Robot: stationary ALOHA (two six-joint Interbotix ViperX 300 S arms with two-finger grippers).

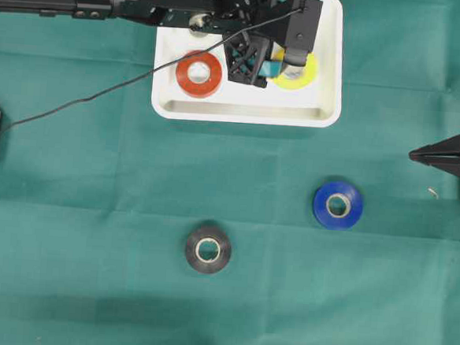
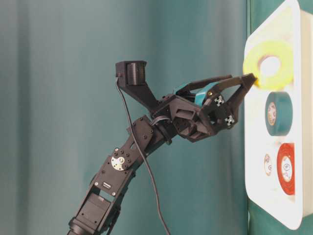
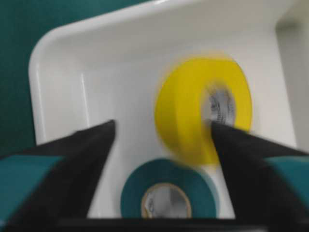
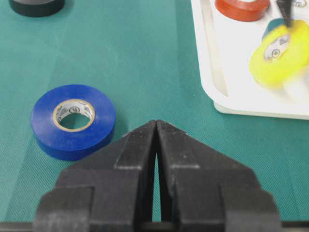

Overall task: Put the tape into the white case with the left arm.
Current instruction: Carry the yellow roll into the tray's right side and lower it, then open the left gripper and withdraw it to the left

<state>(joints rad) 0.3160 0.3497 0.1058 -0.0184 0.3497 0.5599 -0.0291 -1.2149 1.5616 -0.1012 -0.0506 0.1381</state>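
The white case (image 1: 242,114) lies at the table's far side. Inside it a yellow tape (image 3: 193,111) stands tilted and blurred, close to my left gripper's right-hand finger and well apart from the other. My left gripper (image 3: 163,124) hovers over the case with its teal-banded fingers spread wide, gripping nothing. A green tape (image 3: 166,193) lies flat just below it, and a red tape (image 1: 199,74) lies in the case's left part. On the cloth lie a blue tape (image 1: 337,204) and a black tape (image 1: 208,249). My right gripper (image 4: 156,123) rests shut at the right edge, near the blue tape.
A small whitish roll (image 1: 199,20) sits in the case's far left corner, partly under the left arm. A thin black cable (image 1: 85,99) runs from the arm across the green cloth to the left edge.
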